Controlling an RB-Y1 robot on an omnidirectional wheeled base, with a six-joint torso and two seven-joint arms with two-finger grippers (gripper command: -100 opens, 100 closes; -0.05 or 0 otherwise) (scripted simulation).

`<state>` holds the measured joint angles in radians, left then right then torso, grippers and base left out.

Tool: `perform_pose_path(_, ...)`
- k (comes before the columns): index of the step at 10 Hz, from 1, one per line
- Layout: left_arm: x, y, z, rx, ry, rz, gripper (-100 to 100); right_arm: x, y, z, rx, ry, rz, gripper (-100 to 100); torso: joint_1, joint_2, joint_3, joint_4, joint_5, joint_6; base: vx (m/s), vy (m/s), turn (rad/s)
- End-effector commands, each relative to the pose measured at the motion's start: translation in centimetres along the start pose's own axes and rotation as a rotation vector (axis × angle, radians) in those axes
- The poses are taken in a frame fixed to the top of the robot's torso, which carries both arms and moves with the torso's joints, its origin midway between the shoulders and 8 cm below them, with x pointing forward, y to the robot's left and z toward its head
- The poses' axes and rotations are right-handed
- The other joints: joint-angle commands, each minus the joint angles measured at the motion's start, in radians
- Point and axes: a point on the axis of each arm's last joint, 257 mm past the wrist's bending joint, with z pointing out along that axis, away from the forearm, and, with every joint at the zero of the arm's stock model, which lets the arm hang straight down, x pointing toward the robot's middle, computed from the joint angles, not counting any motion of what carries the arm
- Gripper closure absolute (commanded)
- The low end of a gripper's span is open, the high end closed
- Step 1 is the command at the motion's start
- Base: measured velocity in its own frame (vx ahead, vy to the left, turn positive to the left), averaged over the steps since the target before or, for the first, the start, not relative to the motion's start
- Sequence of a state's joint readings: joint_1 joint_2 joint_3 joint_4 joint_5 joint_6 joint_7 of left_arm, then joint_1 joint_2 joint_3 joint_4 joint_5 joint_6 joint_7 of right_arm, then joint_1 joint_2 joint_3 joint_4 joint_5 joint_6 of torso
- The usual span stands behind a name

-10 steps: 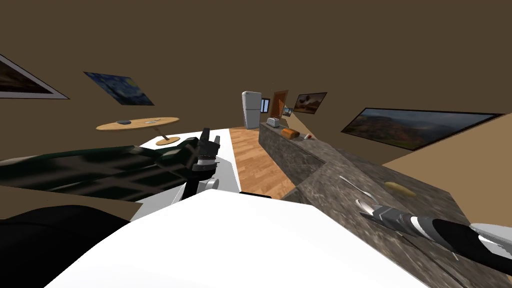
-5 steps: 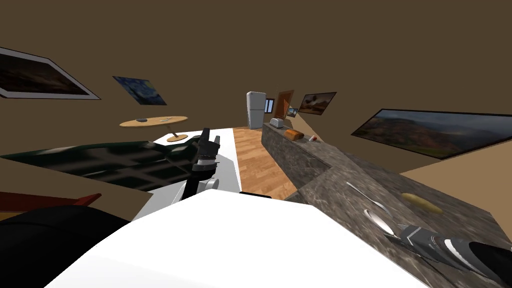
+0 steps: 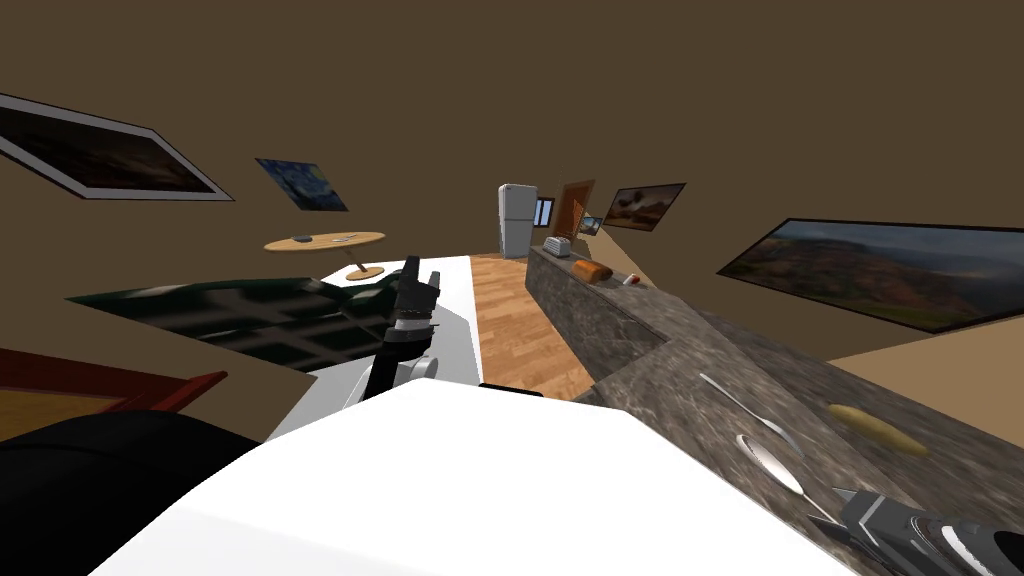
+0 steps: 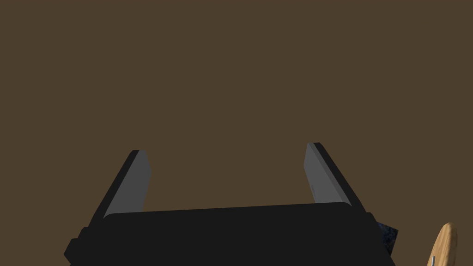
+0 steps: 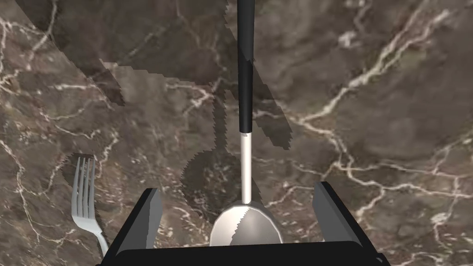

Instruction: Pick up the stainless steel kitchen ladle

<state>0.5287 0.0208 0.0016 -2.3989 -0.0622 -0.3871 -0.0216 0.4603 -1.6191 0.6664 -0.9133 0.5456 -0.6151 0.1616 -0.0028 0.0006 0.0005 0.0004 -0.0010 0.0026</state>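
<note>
Right tool (image 5: 238, 188) spread apart over marble counter (image 5: 379, 115); ladle (image 5: 245, 101) bowl inside gap, handle pointing away.

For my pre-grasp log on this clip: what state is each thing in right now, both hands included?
Silver ladle with a black handle: lying on the dark marble counter, not gripped.
Right hand: open, its fingers on either side of the ladle's bowl.
Silver fork: lying on the counter beside the ladle, untouched.
Left hand: open, empty.
</note>
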Motion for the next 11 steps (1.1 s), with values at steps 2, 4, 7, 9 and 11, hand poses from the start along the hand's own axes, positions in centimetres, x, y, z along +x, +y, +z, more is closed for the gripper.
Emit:
perform_pose_path(2, 0.0, 0.0, 0.0, 0.000, 0.000, 0.000, 0, 0.7, 0.8, 1.0, 0.001, 0.003, 0.008, -100, 0.002, 0.000, 0.000, 0.000, 0.000, 0.000, 0.009, -0.014, 0.034)
perform_pose_path(4, 0.0, 0.0, 0.0, 0.000, 0.000, 0.000, 0, 0.8, 0.9, 1.4, -0.001, 0.003, 0.010, -100, 0.000, -0.001, -0.001, 0.000, 0.000, 0.000, 0.028, -0.026, 0.056)
perform_pose_path(7, 0.0, 0.0, 0.0, 0.000, 0.000, 0.000, 0, 0.9, 1.0, 1.5, -0.001, 0.005, 0.010, 100, 0.002, 0.000, 0.000, 0.000, 0.001, -0.001, 0.000, 0.001, -0.004)
perform_pose_path(9, 0.0, 0.0, 0.0, 0.000, 0.000, 0.000, 0, 0.8, 0.9, 1.5, 0.001, 0.004, 0.010, 100, 0.002, 0.000, 0.000, 0.000, 0.000, 0.000, 0.000, 0.000, 0.000)
perform_pose_path(11, 0.0, 0.0, 0.0, 0.000, 0.000, 0.000, 0, 0.7, 0.8, 1.0, 0.001, 0.003, 0.008, 100, 0.002, 0.000, 0.000, 0.000, 0.000, 0.000, -0.006, 0.004, -0.029)
